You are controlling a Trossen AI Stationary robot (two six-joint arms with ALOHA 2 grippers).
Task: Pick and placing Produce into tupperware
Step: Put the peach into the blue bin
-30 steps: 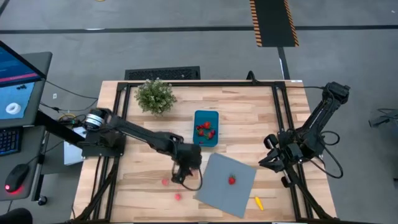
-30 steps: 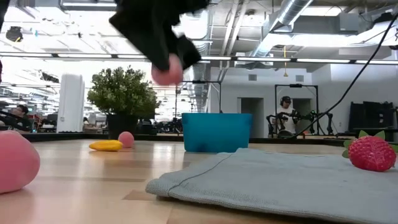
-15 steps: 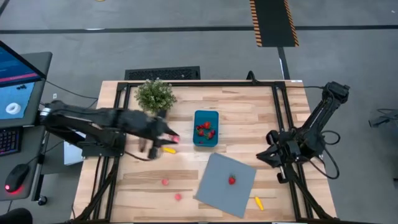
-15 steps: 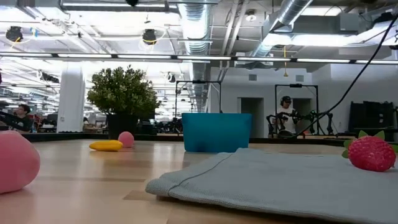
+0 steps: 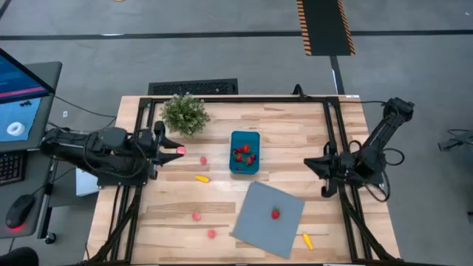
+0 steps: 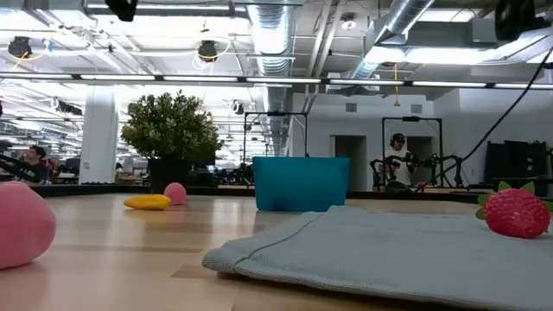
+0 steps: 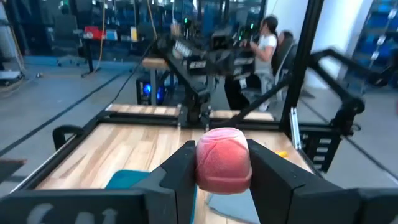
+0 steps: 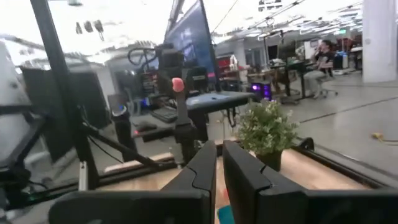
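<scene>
High view shows the left gripper (image 5: 177, 150) well off to the left of the tupperware (image 5: 244, 151), beside the potted plant (image 5: 184, 114), its two fingers pinching a pink round piece (image 7: 223, 158). The tub already holds a few red pieces. More produce lies around it: another pink ball (image 5: 203, 159) and a yellow piece (image 5: 201, 178) between gripper and tub, two pink ones (image 5: 196, 216) nearer the front edge, a strawberry (image 5: 275, 214) on the grey sheet (image 5: 270, 218), a yellow piece (image 5: 306, 241) just past the sheet. The right gripper (image 5: 324, 166) waits well right of the tub, fingers nearly pressed together and empty. From where I stand, the ball sits far from the tub; a loose grip on something that round could let it slip out short of the rim and roll across the wood.
</scene>
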